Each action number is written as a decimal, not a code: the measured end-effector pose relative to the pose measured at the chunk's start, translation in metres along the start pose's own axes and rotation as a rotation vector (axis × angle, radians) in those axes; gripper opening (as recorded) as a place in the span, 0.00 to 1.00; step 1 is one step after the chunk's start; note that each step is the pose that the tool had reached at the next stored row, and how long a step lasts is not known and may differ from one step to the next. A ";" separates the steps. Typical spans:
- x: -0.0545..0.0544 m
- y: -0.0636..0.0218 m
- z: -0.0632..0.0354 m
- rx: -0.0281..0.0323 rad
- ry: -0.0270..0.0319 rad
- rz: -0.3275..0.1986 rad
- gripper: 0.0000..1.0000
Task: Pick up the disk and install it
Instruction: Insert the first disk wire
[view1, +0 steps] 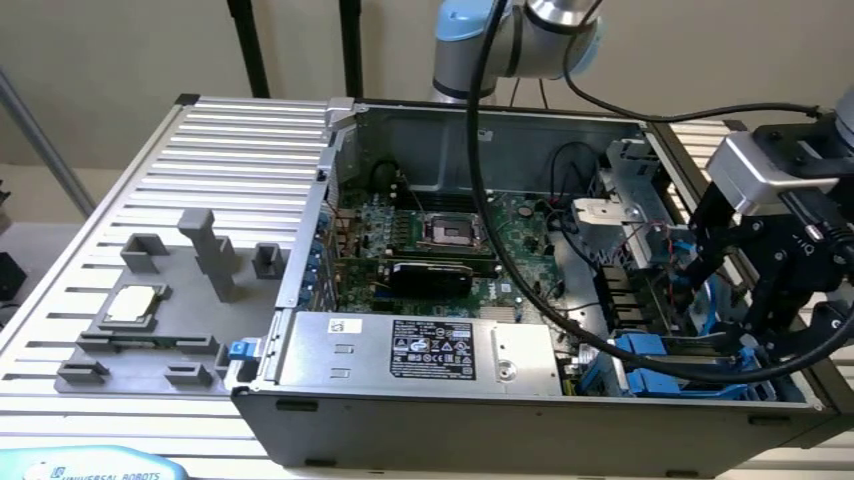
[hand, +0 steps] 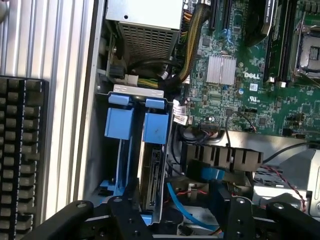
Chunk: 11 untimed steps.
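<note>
Disk (hand: 152, 175) seen seated edgewise in drive bay (hand: 137, 90), directly below gripper (hand: 182, 212); long axis crosswise to finger line; jaws spread wide, nothing held.

Silver disk (hand: 153, 175), blue-framed, seated in the drive bay (hand: 136, 90).
Stands on edge, just beside a second blue carrier (hand: 119, 124), connector edge showing.

Disk (hand: 152, 172) in bay (hand: 137, 91) inside case (view1: 400, 425)

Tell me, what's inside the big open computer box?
A green motherboard, a grey power supply, black cables, and the disk standing on edge in a blue carrier. Whatever lies under the power supply is covered.
</note>
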<state>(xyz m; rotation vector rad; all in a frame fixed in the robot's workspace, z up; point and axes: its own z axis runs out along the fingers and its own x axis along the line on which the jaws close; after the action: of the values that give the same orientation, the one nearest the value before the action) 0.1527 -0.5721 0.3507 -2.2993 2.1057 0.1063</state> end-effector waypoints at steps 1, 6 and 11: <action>0.004 0.0004 -0.0003 0.0000 -0.0001 0.000 0.67; 0.021 0.0008 -0.0014 -0.0004 -0.0038 0.000 0.67; 0.027 -0.0101 -0.0021 -0.0007 -0.0175 0.000 0.67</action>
<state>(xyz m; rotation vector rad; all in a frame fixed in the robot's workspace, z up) 0.1652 -0.5987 0.3507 -2.2905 2.0974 0.1267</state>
